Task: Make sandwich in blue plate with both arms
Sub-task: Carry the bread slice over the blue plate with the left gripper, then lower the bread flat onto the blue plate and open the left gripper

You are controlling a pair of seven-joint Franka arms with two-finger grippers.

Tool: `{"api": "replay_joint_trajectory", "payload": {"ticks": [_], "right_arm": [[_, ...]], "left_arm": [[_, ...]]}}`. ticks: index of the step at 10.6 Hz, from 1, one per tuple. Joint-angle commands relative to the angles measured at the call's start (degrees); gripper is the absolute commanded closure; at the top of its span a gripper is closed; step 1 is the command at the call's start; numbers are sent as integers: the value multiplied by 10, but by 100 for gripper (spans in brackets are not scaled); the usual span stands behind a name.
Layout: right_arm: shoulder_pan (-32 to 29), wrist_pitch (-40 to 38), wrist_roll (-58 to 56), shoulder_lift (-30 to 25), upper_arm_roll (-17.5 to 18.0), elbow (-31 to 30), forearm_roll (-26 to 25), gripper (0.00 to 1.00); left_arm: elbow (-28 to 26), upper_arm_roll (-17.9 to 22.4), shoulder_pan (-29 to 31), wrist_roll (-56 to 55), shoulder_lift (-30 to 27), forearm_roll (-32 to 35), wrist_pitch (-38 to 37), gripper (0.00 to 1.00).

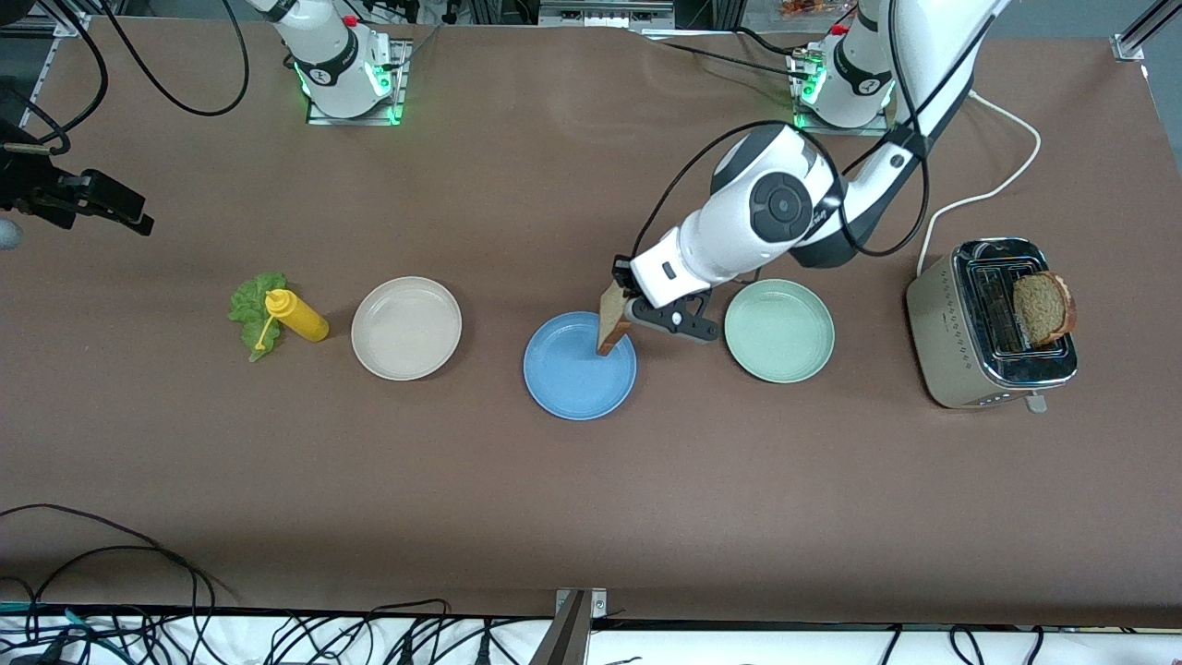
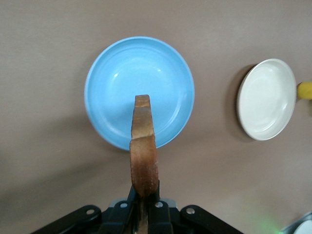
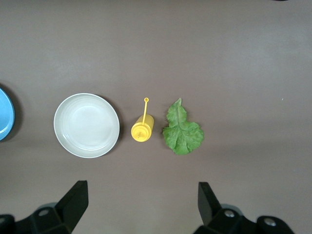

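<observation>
Over the blue plate (image 1: 572,379) my left gripper (image 1: 621,319) clamps a bread slice (image 1: 610,323) on edge — right gripper (image 3: 141,207) waits, spread wide

1. I see a brown counter (image 1: 591,499) filling the frame.
2. Mid-frame row on it: lettuce leaf (image 1: 249,309) and yellow squeeze bottle (image 1: 297,316) at left, beige plate (image 1: 406,328), blue plate (image 1: 572,374), pale green plate (image 1: 779,331).
3. Toaster (image 1: 993,323) at right.

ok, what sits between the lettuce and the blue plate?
Front view: yellow squeeze bottle beside the lettuce leaf, then the beige plate, then bare table up to the blue plate.
</observation>
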Motion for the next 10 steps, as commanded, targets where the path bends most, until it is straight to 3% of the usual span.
{"api": "replay_joint_trajectory", "payload": {"ticks": [1,6,10], "right_arm": [[-2,-2,-2,1,1,8,5,0],[-3,-2,-2,0,-1,8,5,0],[-3,-3,-4,1,0,8,5,0]], "left_arm": [[76,-20,-7,-11,90,-12,7,100],[104,-28,-16,-5,158,-19,87,100],[160,-28,-20,24,213,-20,89,100]]}}
